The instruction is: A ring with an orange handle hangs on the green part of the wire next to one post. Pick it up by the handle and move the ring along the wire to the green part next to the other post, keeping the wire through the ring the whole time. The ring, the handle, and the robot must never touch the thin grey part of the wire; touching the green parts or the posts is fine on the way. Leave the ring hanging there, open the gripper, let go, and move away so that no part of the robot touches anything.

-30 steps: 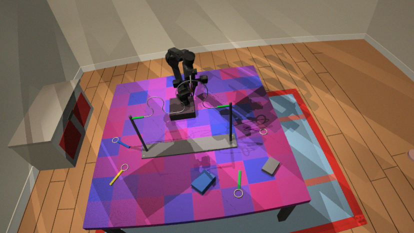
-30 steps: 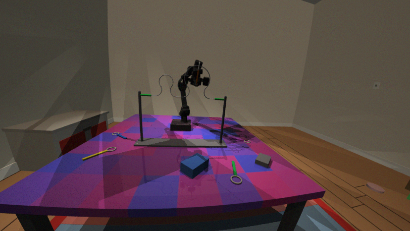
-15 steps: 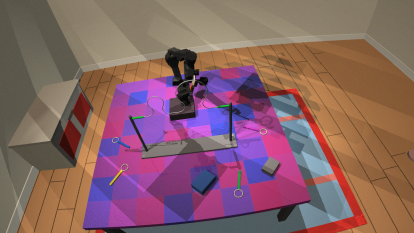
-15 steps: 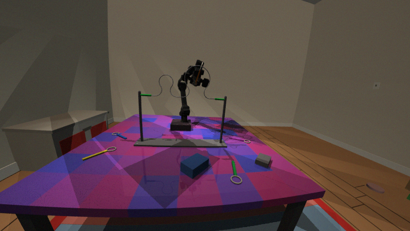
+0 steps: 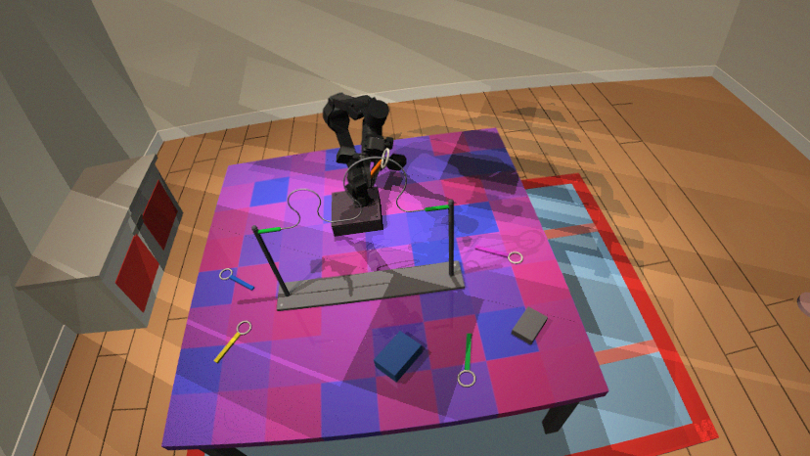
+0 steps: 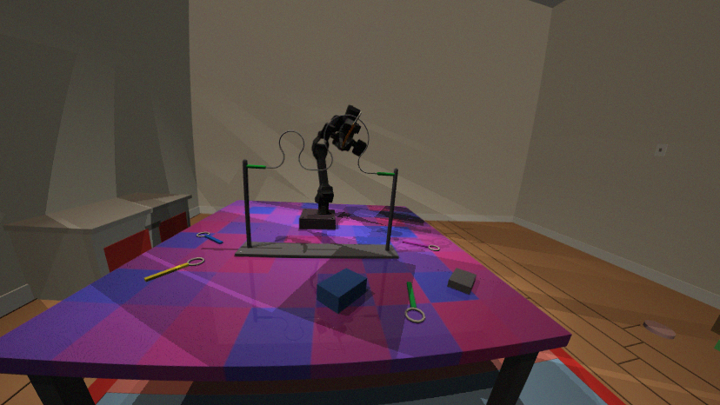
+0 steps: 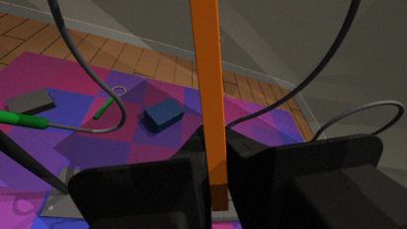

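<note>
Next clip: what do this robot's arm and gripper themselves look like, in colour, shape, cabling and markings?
The arm is matte black throughout, built of chunky, boxy links with rounded joint housings, standing on a dark square pedestal. The gripper has two broad, blocky black fingers with flat inner faces. No logos, labels, coloured markings or loose cables show in any view.

The worktop (image 5: pixel 510 390) is a patchwork of purple, pink and blue squares. A grey base plate (image 5: pixel 368 286) with two posts lies near its middle. Behind the plate stands the arm's dark pedestal (image 5: pixel 339 226). Left of the plate lie a blue-handled ring (image 5: pixel 237 279) and, nearer the front, a yellow-handled ring (image 5: pixel 231 342). Right of the plate lies a pink-handled ring (image 5: pixel 501 253). In front of the plate sit a blue block (image 5: pixel 398 355), a green-handled ring (image 5: pixel 467 360) and a grey block (image 5: pixel 529 325).
</note>
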Controlling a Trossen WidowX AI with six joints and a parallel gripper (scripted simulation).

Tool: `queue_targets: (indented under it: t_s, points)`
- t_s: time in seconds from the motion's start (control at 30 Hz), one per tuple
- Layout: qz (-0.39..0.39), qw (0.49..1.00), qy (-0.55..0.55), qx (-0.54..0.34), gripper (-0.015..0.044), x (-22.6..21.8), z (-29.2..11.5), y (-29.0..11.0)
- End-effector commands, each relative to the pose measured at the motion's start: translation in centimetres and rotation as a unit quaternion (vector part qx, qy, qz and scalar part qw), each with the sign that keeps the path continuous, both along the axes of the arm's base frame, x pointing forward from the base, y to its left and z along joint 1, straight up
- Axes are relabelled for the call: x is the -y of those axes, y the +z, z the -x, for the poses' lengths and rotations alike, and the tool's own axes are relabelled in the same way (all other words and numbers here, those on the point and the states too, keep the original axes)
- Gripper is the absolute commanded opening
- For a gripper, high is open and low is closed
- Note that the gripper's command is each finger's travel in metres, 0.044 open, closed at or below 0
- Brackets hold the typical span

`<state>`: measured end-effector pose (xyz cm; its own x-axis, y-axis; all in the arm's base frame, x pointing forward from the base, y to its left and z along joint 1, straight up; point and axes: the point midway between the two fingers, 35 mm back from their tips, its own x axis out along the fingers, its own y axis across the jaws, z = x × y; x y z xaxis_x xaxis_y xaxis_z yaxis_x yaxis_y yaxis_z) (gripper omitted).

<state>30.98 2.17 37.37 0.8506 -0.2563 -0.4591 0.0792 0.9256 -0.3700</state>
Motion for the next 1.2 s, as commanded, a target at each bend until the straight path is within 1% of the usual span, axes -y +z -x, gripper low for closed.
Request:
queue_targets:
  t_s: [0.0, 0.6, 1.17]
  points:
    - [0.026, 1.0, 0.0, -0.005, -0.015, 0.17, 0.04, 0.05]
    - [0.133, 0.991, 0.003, -0.025, -0.015, 0.7, 0.12, 0.41]
    - [0.232, 0.972, 0.005, -0.044, -0.015, 1.12, 0.19, 0.84]
